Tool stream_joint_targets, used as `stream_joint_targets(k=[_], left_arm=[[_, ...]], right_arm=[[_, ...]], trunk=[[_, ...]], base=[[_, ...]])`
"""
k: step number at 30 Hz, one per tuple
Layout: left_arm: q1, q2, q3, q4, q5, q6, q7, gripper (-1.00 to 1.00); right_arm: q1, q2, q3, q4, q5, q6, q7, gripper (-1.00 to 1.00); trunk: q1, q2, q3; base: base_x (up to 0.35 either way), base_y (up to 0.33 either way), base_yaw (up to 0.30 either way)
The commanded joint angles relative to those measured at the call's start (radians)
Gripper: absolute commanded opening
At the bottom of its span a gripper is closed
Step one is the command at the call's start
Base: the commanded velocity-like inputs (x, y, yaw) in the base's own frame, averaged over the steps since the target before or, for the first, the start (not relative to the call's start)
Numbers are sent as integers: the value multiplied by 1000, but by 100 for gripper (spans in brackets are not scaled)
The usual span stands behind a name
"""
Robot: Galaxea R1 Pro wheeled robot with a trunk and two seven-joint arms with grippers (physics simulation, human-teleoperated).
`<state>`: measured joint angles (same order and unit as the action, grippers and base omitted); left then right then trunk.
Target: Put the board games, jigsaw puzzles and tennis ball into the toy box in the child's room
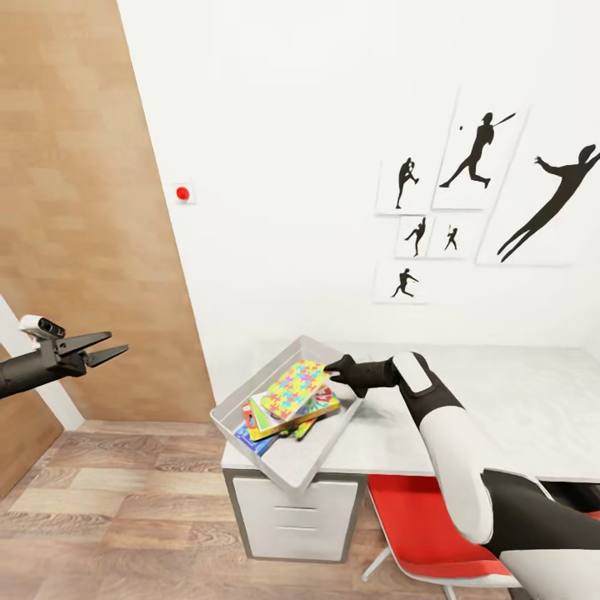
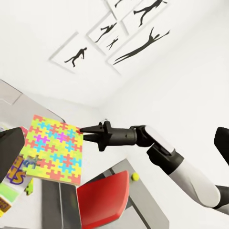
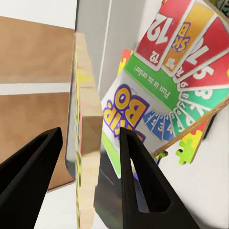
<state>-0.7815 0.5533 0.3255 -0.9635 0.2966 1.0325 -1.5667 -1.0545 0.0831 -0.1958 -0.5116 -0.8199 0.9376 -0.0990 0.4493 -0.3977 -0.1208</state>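
The step in hand looks like the placing of a jigsaw puzzle (image 1: 293, 388) into the toy box (image 1: 242, 407), which sits at the corner of the table (image 1: 517, 417), overhanging its edge. The right gripper (image 1: 333, 366) is at the puzzle's far edge; in the right wrist view its fingers (image 3: 143, 186) stand either side of the sheet's edge (image 3: 87, 143), with gaps showing on both sides, so whether they pinch it cannot be told. The puzzle is tilted in the air above the Skip-Bo box (image 3: 162, 95) and other toys already in the bin. Next, the gripper probably needs to let go and lift clear.

The left gripper (image 1: 108, 346) hangs well apart over the floor, fingers wide open, empty.

The lower toys are mostly covered. A small yellow-green ball (image 2: 135, 177) appears near the red chair (image 2: 102, 200); where it rests is unclear.
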Motion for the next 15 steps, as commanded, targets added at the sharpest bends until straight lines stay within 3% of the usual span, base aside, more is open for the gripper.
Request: stream_joint_targets(k=[1, 15], left_arm=[[-1, 0, 0, 0, -1, 11, -4, 100], [-1, 0, 1, 0, -1, 11, -4, 100]], right_arm=[[-2, 1, -7, 1, -8, 3, -11, -100], [-2, 1, -5, 5, -5, -2, -13, -100]], trunk=[[1, -2, -2], [1, -2, -2]], base=[[14, 21, 0], [47, 45, 0]])
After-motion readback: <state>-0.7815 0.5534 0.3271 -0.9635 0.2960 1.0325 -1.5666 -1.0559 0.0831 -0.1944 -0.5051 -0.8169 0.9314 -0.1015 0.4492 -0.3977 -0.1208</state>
